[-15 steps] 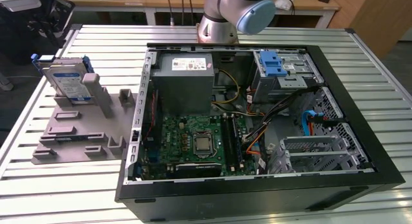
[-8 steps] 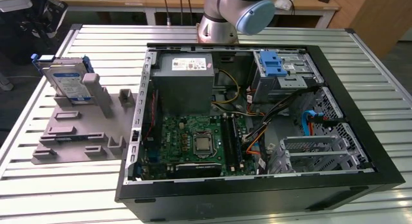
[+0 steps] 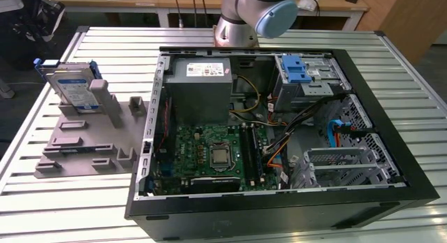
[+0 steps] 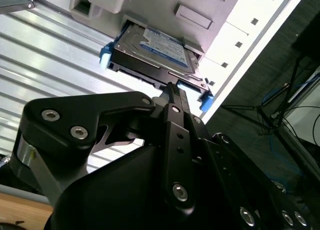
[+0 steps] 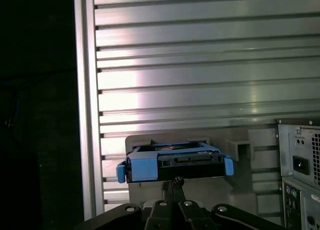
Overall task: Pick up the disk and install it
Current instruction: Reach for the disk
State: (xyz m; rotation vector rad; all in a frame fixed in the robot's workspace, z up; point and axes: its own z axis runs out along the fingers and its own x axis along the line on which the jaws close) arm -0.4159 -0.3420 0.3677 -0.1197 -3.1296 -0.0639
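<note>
Slatted table (image 3: 70, 211) with an open computer case (image 3: 279, 214), a grey stand (image 3: 77, 148) and the disk (image 3: 75, 88).
The case lies on its side. To its left in the exterior view, the stand holds the disk upright on edge. In both wrist views the gripper (image 4: 171, 86) (image 5: 175, 180) points at the disk (image 4: 155, 53) (image 5: 175, 160), fingers drawn together, gripping nothing.

The arm (image 3: 237, 20) stood at 12 o'clock in the exterior view, a silver joint with its blue cap (image 3: 277, 18) turned toward 3 o'clock. In both wrist views the gripper (image 4: 172, 89) (image 5: 176, 180) had its black jaws pressed together, with nothing between them.
</note>
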